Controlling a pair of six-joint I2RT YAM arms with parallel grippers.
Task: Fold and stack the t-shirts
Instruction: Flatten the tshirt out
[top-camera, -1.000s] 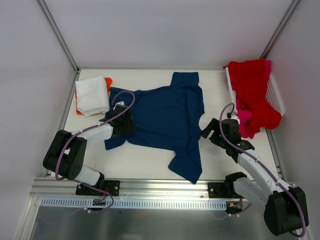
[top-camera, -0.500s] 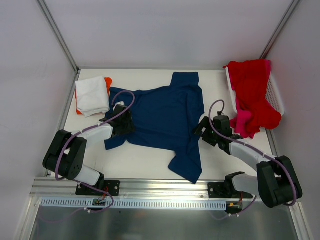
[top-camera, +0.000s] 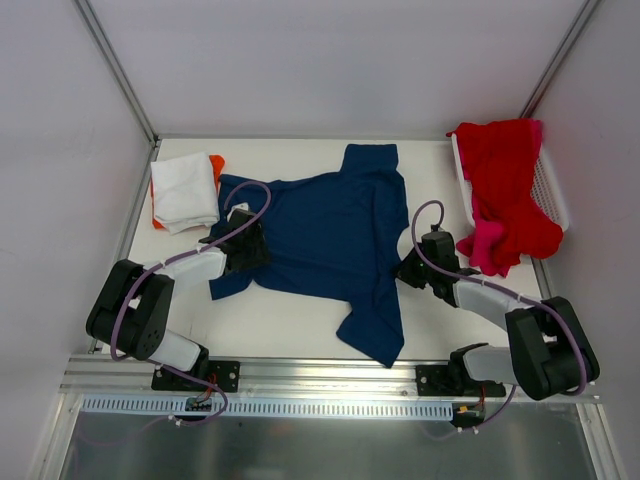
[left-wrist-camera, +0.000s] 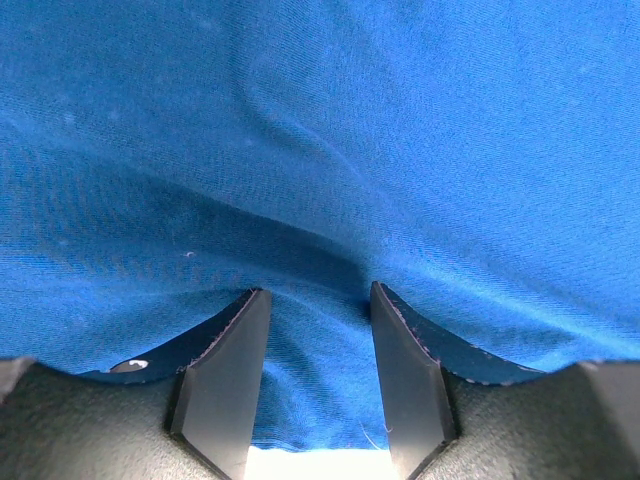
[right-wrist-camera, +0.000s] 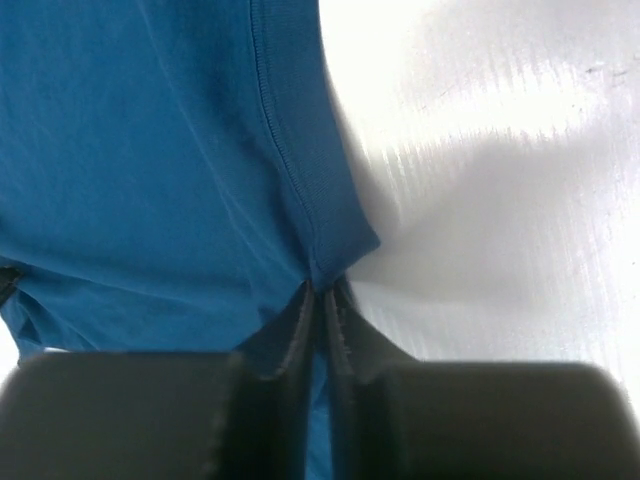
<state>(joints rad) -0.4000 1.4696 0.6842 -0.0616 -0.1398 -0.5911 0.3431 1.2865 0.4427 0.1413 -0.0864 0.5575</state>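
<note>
White worktop (top-camera: 290, 320), pale grey walls (top-camera: 330, 60) on three sides, aluminium posts (top-camera: 117, 68) in back corners, rail (top-camera: 320, 372) along near edge.

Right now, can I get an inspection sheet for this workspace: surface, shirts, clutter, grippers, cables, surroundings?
Surface: white table.
Job's things: navy shirt spread out mid-table, one end trailing toward the near edge; white shirt folded on the orange shirt at far left; red shirt and pink shirt heaped in the basket at right.
Clutter: nothing seen.
Grippers: left gripper jaws apart, resting on the navy shirt's left side; right gripper shut on its right edge.
Cables: left cable loops over the navy shirt; right cable loops above the table.
Surroundings: white walls, metal posts.
</note>
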